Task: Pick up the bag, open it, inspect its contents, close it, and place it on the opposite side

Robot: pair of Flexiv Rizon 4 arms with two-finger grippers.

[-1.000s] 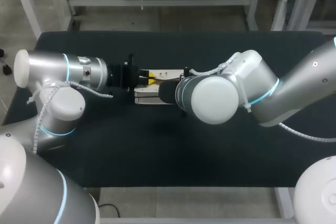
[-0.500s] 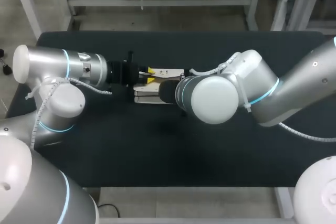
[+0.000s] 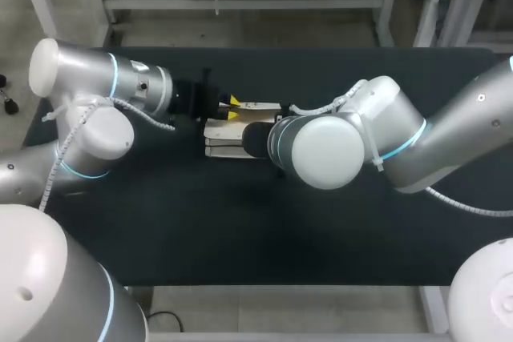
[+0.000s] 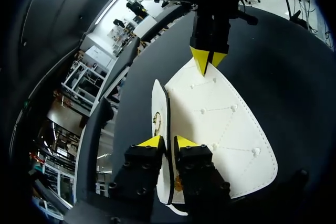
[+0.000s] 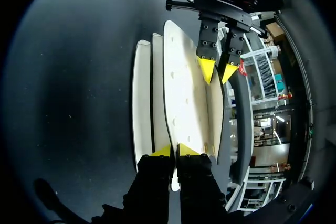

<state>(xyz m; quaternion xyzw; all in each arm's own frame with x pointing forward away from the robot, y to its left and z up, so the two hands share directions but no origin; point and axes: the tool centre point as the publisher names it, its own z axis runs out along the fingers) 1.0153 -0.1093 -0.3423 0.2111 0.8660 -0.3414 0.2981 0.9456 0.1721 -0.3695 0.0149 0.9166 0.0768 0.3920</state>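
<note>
A flat white bag [image 3: 224, 130] lies mid-table, its stitched panels fanned apart [image 5: 181, 93]. My left gripper [image 3: 232, 104] comes in from the left at the bag's far-side edge. Its fingers stand close around a thin dark-rimmed flap [image 4: 169, 141], closing on it. From the opposite end my right gripper [image 5: 175, 150] is shut on the large panel's narrow end. Seen from the left wrist, the right gripper's [image 4: 208, 61] tips pinch together on the bag [image 4: 220, 124]. In the right wrist view the left gripper [image 5: 218, 71] straddles the small flap. In the head view the right wrist [image 3: 321, 154] hides its own fingertips.
The black table [image 3: 240, 230] holds nothing else in view. Both arms meet over its middle, the right forearm crossing from the right edge.
My left arm swung toward the table's far side, but its yellow tips shifted only a little. The right arm and the bag stayed put.
</note>
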